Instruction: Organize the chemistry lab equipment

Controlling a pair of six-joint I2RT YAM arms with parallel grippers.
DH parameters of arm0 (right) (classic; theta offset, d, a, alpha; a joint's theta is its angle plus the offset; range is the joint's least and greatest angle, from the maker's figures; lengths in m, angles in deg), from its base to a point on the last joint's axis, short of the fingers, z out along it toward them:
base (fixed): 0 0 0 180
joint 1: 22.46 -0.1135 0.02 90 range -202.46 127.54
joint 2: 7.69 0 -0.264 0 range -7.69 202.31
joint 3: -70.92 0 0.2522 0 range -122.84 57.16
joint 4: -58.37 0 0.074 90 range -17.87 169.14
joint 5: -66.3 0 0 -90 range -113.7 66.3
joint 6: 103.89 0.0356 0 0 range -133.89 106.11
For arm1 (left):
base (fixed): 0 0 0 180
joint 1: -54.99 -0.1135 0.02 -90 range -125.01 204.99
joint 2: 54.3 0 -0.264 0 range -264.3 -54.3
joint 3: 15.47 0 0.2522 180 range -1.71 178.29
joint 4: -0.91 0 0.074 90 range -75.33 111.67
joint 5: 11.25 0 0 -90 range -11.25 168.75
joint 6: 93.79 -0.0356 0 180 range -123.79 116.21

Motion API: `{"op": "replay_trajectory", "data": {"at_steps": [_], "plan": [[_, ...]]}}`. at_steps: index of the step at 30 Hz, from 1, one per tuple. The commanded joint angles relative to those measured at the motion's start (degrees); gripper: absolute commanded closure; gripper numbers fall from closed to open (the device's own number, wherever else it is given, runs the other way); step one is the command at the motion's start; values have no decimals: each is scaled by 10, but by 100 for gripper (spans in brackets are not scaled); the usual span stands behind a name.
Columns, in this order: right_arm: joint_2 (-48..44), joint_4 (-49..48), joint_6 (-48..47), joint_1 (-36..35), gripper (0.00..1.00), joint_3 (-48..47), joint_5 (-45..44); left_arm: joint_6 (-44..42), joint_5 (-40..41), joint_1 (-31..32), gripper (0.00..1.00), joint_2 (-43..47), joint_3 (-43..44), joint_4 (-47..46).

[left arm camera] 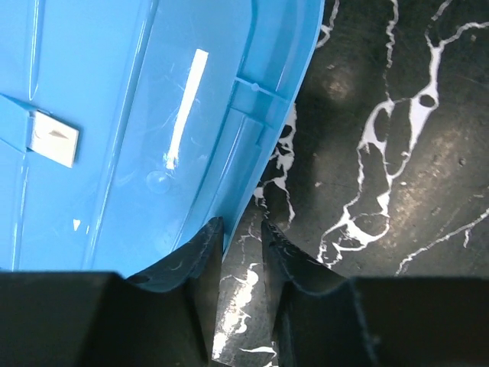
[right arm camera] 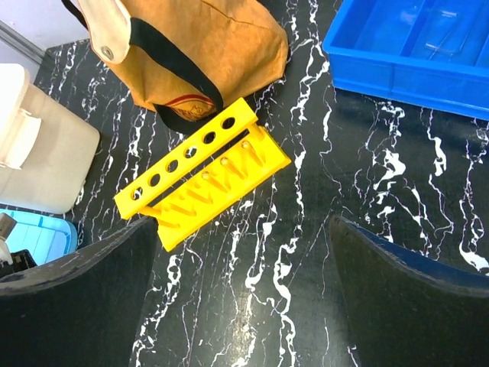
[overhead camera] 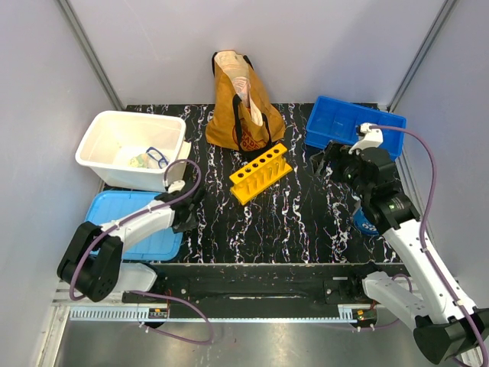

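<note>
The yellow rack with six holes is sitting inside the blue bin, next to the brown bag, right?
No. The yellow rack is not inside the blue bin; it sits on the black marbled table, next to the brown bag. The top external view shows this.

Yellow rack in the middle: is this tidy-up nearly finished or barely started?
Looks barely started. Done: a few small items lie in the white bin. In hand: the left gripper, jaws nearly together, sits at the edge of the light-blue lid; a grip isn't clear. The right gripper hangs open, empty. Left: the yellow rack, holes empty, on the table.
</note>
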Motion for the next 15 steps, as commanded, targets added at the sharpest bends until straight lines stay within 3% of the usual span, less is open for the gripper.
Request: {"op": "replay_trajectory", "data": {"at_steps": [1,9,15], "plan": [[-6,-14,9,-2,2,9,-2,36,-37,34,73,-10,10,-10],[-19,-16,17,-1,2,10,20,65,-47,91,100,-24,3,-5],[-14,-24,31,-1,8,3,132,68,-60,118,100,42,23,29]]}}
